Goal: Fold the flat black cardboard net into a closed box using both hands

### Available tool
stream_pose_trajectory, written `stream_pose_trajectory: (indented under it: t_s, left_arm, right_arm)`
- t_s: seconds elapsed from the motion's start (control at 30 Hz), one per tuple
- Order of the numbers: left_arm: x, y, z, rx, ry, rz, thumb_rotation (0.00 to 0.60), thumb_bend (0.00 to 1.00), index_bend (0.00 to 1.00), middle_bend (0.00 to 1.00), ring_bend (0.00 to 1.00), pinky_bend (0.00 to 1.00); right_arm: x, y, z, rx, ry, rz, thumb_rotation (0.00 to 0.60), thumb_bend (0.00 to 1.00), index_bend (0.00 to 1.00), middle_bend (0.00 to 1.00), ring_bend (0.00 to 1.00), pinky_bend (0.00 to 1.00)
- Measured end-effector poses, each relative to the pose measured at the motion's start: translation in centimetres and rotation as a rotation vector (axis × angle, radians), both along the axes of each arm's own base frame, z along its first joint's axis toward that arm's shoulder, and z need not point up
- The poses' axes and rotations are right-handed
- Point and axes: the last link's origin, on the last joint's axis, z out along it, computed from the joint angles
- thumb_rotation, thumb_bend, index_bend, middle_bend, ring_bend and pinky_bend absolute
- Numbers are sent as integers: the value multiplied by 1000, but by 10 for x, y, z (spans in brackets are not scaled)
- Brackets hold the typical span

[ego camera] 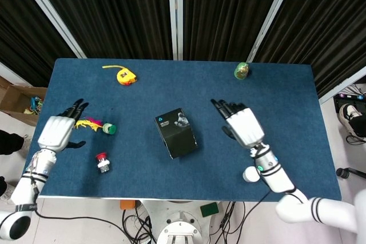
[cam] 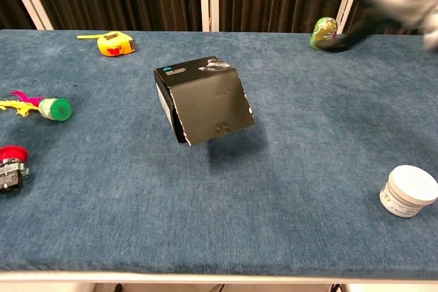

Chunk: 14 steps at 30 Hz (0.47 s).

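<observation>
Black curtains hang behind a blue table (ego camera: 274,112), and the box (ego camera: 177,132) sits about mid-table with nothing touching it, looking folded up into a block but not closed, its front flap sticking out with the free edge off the cloth in the chest view. Both hands are well away from it, the left hand (ego camera: 56,131) out by the feather toy (ego camera: 86,123) and the right hand (ego camera: 245,125) off to the other side, fingers spread and empty, so I'd guess they've let go to check the result. The box is matte black with a small teal logo (cam: 168,70) on top and a slightly dented front.
</observation>
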Motion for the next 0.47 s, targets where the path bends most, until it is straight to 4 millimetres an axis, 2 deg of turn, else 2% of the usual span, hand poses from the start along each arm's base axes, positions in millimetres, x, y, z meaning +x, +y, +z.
stream_pose_trajectory:
  t_s: [0.1, 0.2, 0.27, 0.47]
  left_arm:
    - [-19, -19, 12, 45, 33, 14, 600, 74, 0, 31, 50, 234]
    - [-34, -40, 21, 83, 41, 20, 600, 76, 0, 31, 41, 203]
    - [-43, -54, 26, 111, 44, 33, 600, 76, 0, 31, 41, 201]
    - [-57, -107, 31, 159, 39, 86, 600, 75, 0, 31, 41, 199]
  right_arm:
    - [-32, 11, 36, 4, 17, -108, 600, 217, 0, 71, 22, 109]
    - [-71, 33, 71, 8, 32, -233, 600, 230, 0, 17, 0, 47]
    - [-95, 52, 87, 12, 11, -311, 600, 233, 0, 8, 0, 33]
    - [-148, 106, 113, -34, -104, -456, 600, 238, 0, 7, 0, 20]
